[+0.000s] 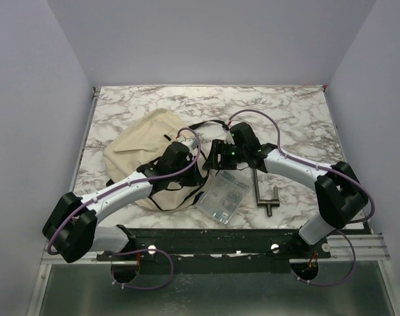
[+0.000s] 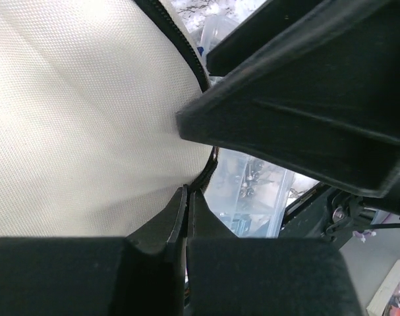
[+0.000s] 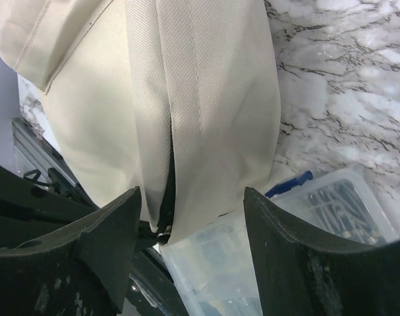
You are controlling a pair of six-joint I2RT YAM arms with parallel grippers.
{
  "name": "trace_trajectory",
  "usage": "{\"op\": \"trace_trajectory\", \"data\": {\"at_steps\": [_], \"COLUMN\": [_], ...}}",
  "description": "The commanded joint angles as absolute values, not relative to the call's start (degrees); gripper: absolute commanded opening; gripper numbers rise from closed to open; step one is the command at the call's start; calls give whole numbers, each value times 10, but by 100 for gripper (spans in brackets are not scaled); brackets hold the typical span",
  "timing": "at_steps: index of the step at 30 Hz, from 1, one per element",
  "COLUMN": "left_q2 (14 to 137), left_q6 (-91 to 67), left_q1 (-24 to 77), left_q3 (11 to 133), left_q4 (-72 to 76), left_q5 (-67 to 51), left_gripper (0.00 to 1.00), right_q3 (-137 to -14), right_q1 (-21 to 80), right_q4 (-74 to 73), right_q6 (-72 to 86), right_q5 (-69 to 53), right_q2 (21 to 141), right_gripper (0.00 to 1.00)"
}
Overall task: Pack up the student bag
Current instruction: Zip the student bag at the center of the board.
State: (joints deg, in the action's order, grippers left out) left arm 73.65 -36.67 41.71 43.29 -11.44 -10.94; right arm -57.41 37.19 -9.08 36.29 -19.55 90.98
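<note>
The student bag (image 1: 142,150), cream fabric with black straps, lies on the left half of the marble table. My left gripper (image 1: 188,156) is at the bag's right edge. In the left wrist view its jaws (image 2: 187,192) are shut, pinching the bag's black zip edge, with the cream fabric (image 2: 81,112) filling the left. My right gripper (image 1: 216,157) faces it from the right. In the right wrist view it is open (image 3: 191,192) and straddles a hanging fold of the bag (image 3: 200,99), without gripping it. Both right fingers show in the left wrist view.
A clear plastic pouch (image 1: 223,196) with small items lies just in front of both grippers; it also shows in the right wrist view (image 3: 232,263) and the left wrist view (image 2: 252,197). A black T-shaped tool (image 1: 265,195) lies to its right.
</note>
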Motion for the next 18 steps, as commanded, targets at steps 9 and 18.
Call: {"op": "trace_trajectory", "data": {"at_steps": [9,18], "left_q2": [680,552], "left_q6": [-389,-394], "left_q1": [426,432], "left_q3": [418,308], "left_q4": [-226,-250], "left_q5": [-59,-4], "left_gripper": [0,0], "right_q3": [-604,-801], "right_q1": [362,262], "right_q4": [-29,-92], "right_q6": [423,350], "right_q5": [-131,-293], "right_q2": [955,1104], "right_gripper": [0,0]}}
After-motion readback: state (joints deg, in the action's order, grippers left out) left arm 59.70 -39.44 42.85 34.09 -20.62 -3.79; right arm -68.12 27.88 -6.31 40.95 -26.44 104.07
